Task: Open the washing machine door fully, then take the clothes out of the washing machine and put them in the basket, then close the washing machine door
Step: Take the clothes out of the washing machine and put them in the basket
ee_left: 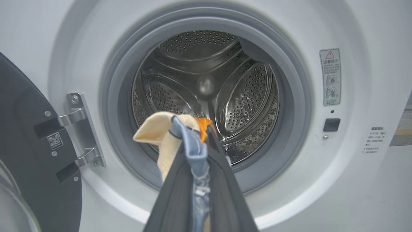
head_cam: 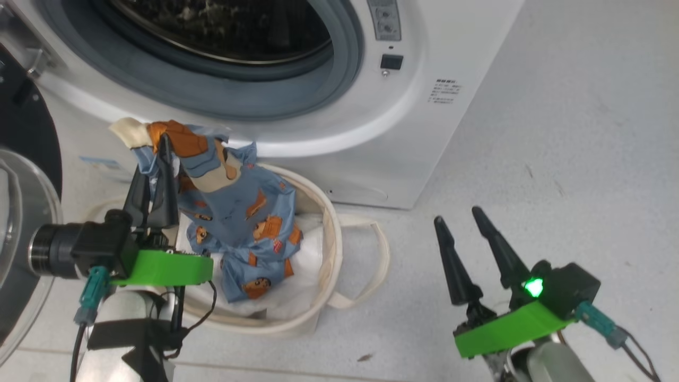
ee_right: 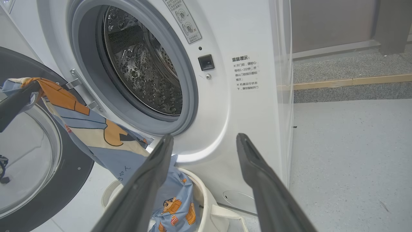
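My left gripper (head_cam: 163, 144) was clenched on a corner of the clothes (head_cam: 238, 212), held high so the rest draped into the basket (head_cam: 333, 228) at 6 o'clock under the washer (head_cam: 424, 132) mouth, ready, I judged, for letting go. My right gripper (head_cam: 456, 214) stood spread and empty at 3 o'clock of the basket, out of the way. The left wrist view gave what the head view cut off: the drum (ee_left: 206, 87) with no fabric visible, and the door (ee_left: 29, 145) standing wide at 9 o'clock.
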